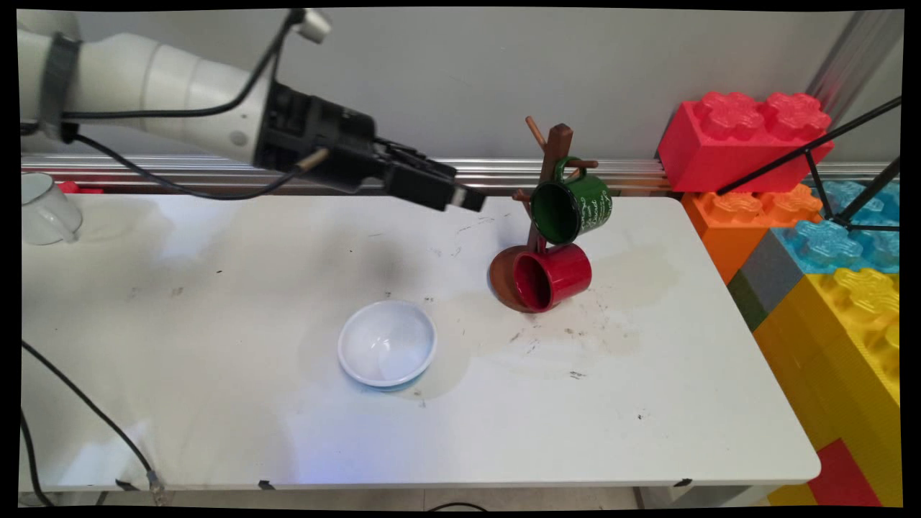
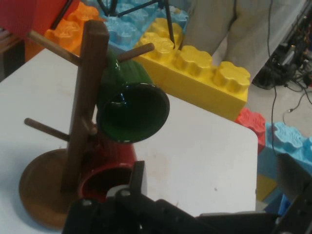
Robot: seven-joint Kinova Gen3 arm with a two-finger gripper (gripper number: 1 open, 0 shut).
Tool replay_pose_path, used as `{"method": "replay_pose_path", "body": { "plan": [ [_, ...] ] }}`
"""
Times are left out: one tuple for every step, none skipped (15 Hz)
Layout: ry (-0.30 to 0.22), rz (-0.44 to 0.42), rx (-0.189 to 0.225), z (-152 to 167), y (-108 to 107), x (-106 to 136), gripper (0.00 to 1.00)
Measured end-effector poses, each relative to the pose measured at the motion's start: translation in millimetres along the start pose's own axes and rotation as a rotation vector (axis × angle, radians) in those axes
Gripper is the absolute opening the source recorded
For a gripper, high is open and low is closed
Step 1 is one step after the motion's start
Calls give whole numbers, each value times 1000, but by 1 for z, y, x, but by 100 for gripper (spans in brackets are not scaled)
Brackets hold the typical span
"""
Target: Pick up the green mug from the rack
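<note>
A brown wooden mug tree point(image 1: 550, 155) stands at the table's back right. A green mug point(image 1: 572, 207) hangs from an upper peg, its mouth turned toward the camera. A red mug point(image 1: 552, 277) hangs lower, just above the round base. My gripper point(image 1: 468, 198) hovers above the table just left of the tree, pointing at it, and holds nothing. In the hand view the tree point(image 2: 85, 112), green mug point(image 2: 132, 114) and red mug point(image 2: 105, 180) lie to the left, and the gripper point(image 2: 217, 187) is open, with one finger point(image 2: 138, 178) in front of the red mug.
A white bowl point(image 1: 387, 343) sits near the table's middle, below the arm. A white mug point(image 1: 44, 208) stands at the far left edge. Large toy blocks point(image 1: 827, 237) and a black tripod point(image 1: 849, 180) flank the table's right side. A cable point(image 1: 86, 403) hangs at the front left.
</note>
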Motion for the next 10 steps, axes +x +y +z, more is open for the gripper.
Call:
{"method": "replay_pose_path", "body": {
  "plan": [
    [2,-10,5,6,3,2,100],
    [4,-19,10,12,5,3,100],
    [7,-30,14,20,9,5,100],
    [8,-38,18,24,10,6,100],
    [11,-48,24,31,13,7,100],
    [13,-61,31,39,16,8,100],
    [15,-74,37,47,18,10,100],
    [16,-88,42,55,21,10,100],
    [15,-101,47,61,22,11,100],
    [14,-114,54,68,24,11,100]
  ]
}}
